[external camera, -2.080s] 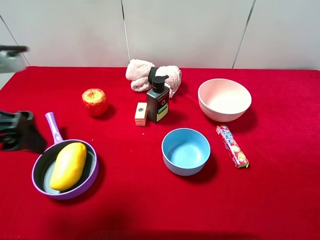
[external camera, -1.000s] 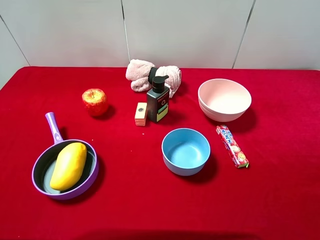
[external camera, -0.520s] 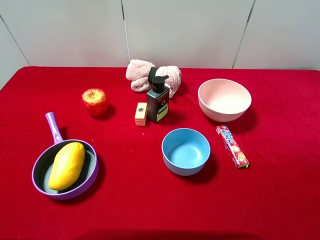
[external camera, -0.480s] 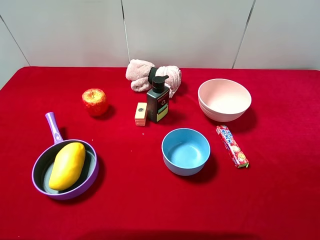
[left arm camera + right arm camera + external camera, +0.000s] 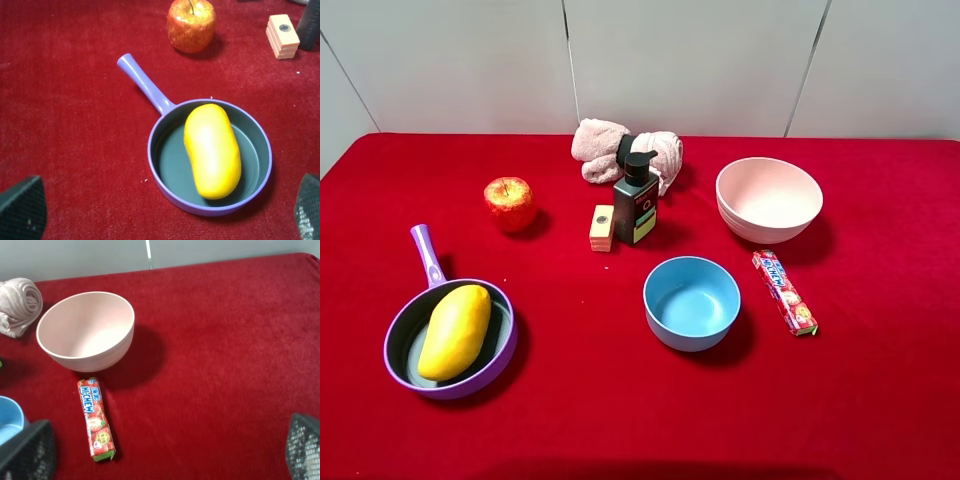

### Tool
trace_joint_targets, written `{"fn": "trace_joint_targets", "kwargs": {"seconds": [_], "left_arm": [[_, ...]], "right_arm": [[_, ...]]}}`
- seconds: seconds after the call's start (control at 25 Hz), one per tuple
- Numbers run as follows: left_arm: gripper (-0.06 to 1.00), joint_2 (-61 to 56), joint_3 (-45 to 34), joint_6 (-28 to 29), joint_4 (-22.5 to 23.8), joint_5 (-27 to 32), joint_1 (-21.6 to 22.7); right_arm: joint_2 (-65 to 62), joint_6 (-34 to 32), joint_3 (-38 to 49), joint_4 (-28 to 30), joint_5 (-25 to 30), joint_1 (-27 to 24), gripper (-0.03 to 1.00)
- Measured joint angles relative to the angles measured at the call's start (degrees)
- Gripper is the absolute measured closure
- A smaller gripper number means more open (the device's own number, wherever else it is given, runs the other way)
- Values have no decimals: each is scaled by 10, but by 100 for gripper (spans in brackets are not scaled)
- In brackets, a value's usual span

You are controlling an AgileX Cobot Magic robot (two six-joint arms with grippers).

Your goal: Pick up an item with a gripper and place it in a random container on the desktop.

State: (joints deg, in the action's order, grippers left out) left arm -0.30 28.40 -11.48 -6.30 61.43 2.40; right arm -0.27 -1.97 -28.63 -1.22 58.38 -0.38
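The yellow mango lies inside the purple frying pan at the front left of the red desktop. Neither arm shows in the exterior high view. In the left wrist view the mango rests in the pan, with nothing touching it. My left gripper is open and empty, back from the pan, with only its fingertips showing at the frame corners. My right gripper is open and empty, with its fingertips wide apart, short of the pink bowl.
A red-yellow apple, a small wooden block, a dark pump bottle and a rolled pink towel stand at the back. A pink bowl, a blue bowl and a candy stick pack sit on the right.
The left arm, seen at the left edge beside the pan 2.1 s ago, has drawn back out of the exterior high view. The mango stays in the pan.
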Motion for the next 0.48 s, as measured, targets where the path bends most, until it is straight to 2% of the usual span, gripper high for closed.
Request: {"fn": "trace_joint_targets", "kwargs": {"seconds": [0.48], "left_arm": [[-5, 0, -1, -1, -1, 0, -4]], "right_arm": [[0, 0, 0, 0, 0, 0, 28]]}}
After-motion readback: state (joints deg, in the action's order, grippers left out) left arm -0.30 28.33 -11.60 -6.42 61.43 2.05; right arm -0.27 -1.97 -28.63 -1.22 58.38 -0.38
